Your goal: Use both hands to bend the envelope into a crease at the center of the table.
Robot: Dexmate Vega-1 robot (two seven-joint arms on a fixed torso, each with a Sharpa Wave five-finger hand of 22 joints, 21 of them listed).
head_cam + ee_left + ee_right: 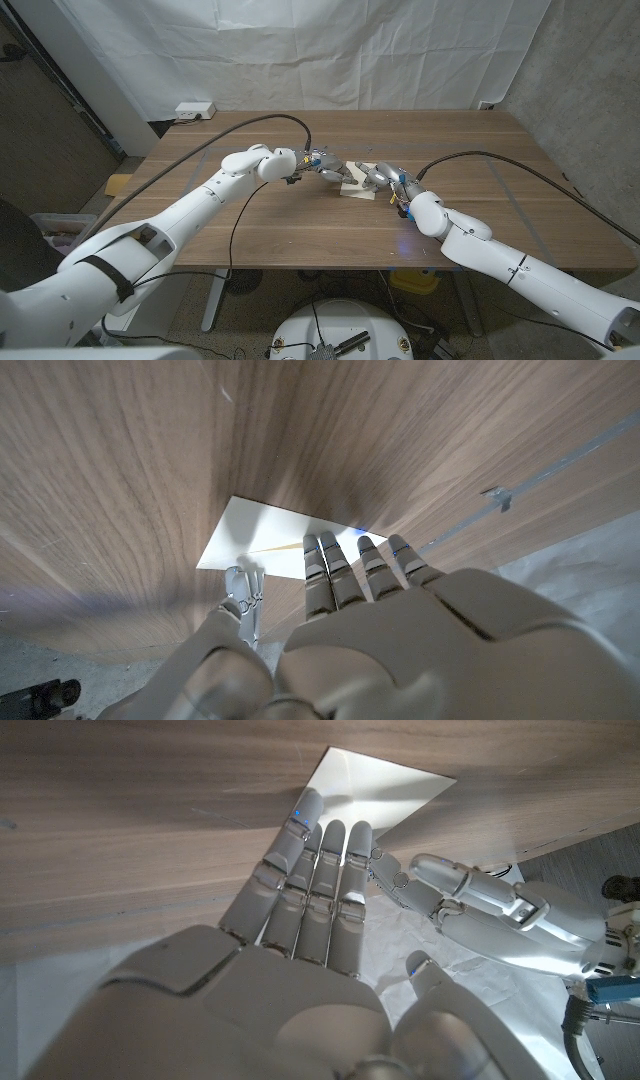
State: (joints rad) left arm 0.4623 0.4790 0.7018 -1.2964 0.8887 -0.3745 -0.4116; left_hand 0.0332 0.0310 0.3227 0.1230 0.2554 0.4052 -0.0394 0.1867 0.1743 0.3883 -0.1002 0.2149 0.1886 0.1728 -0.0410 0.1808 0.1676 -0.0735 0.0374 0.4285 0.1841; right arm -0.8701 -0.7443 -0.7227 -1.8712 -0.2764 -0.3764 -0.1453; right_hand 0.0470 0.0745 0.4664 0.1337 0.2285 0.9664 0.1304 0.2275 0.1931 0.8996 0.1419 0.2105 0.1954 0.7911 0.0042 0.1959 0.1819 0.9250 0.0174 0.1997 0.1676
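Note:
A small cream envelope (358,182) lies on the wooden table (300,225) near its middle, between my two hands. My left hand (325,165) reaches in from the left with its fingers stretched out, and their tips meet the envelope's (262,532) near edge in the left wrist view. My right hand (385,178) comes in from the right, fingers (322,845) straight and side by side, their tips at the envelope's (385,782) corner. Neither hand holds it. The left hand (480,905) also shows in the right wrist view, close beside my right fingers.
A white power strip (194,111) sits at the table's far left corner. Black cables (520,170) run over the table along both arms. White cloth (330,50) hangs behind the table.

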